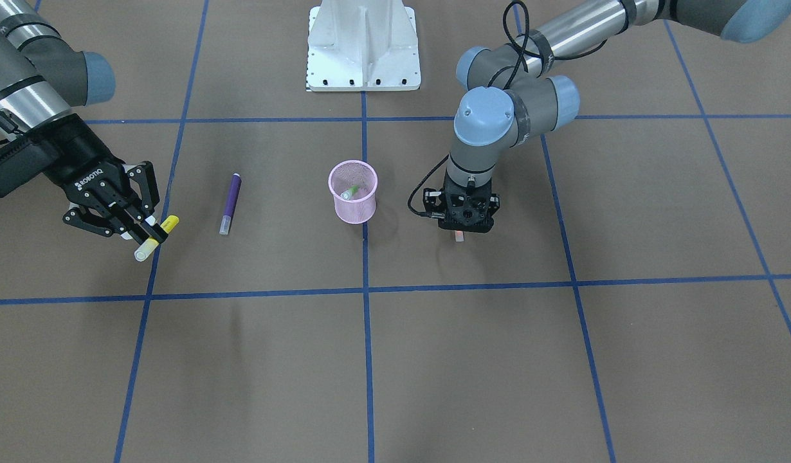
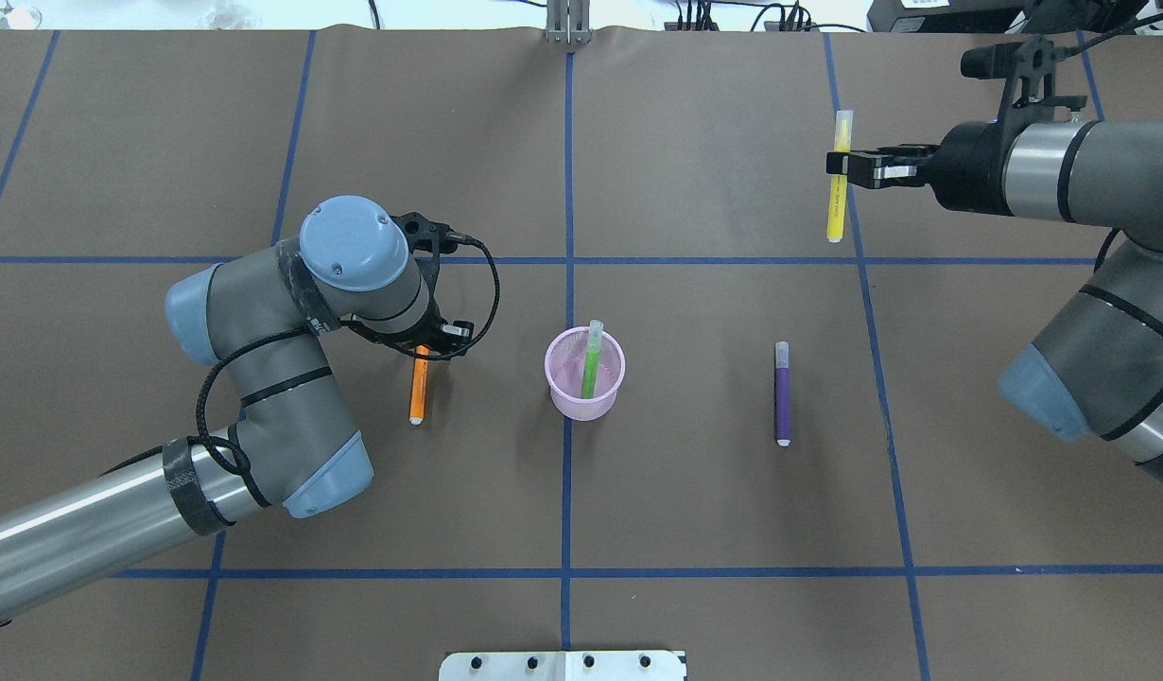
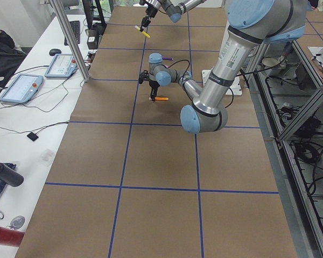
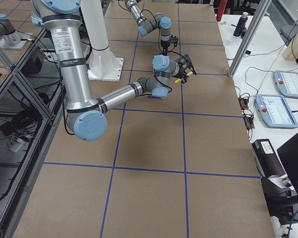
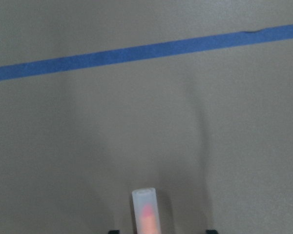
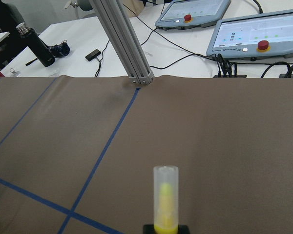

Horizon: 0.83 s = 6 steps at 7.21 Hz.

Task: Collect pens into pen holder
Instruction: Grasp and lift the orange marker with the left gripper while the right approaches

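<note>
Brown paper covers the table, crossed by blue tape lines. In the front-facing view my left claw points straight down, right of centre, over one end of the orange pen, which lies flat on the paper. My wrist view shows the fingertips as dark corners on either side of the pen's pale cap, spread and clear of it, gripping nothing. In the overhead view my right claw, at the upper right, is closed tight on the yellow pen and holds it off the paper. The pink mesh pen holder stands upright at the centre, with the green pen leaning inside it. The purple pen lies flat to the right of the holder, well apart from it.
</note>
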{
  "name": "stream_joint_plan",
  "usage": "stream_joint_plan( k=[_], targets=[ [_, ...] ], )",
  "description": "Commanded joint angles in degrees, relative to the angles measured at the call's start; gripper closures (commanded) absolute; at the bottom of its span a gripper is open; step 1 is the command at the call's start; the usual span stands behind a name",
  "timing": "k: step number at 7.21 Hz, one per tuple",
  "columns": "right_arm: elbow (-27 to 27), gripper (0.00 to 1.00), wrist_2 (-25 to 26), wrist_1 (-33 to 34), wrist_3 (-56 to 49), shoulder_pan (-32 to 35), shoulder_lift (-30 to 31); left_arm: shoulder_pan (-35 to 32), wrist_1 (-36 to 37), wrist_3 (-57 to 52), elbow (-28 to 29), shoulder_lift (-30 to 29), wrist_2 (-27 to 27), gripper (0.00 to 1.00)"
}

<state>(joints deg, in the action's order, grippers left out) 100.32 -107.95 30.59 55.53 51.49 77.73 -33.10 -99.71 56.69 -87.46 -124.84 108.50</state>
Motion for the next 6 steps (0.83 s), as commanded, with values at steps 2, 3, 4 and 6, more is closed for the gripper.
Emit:
stream_joint_plan(
  k=[2, 3, 4, 6],
  targets=[
    [0.05, 1.0, 0.73, 0.0, 0.01, -0.6, -0.91, -0.13, 0.05, -0.79, 0.09, 0.03, 0.04, 0.51],
    [-0.13, 1.0, 1.16, 0.09, 0.01, -0.69, -1.35, -0.13, 0.05, -0.79, 0.09, 0.12, 0.04, 0.66],
    [-0.3, 1.0, 1.25, 0.09, 0.01, -0.78, -1.36, -0.04, 0.05, -0.79, 0.53, 0.12, 0.04, 0.75],
    [-0.57, 1.0, 1.25, 0.09, 0.01, -1.04, -1.79, -0.04, -0.04, -0.79, 0.8, 0.03, 0.04, 1.0]
  ],
)
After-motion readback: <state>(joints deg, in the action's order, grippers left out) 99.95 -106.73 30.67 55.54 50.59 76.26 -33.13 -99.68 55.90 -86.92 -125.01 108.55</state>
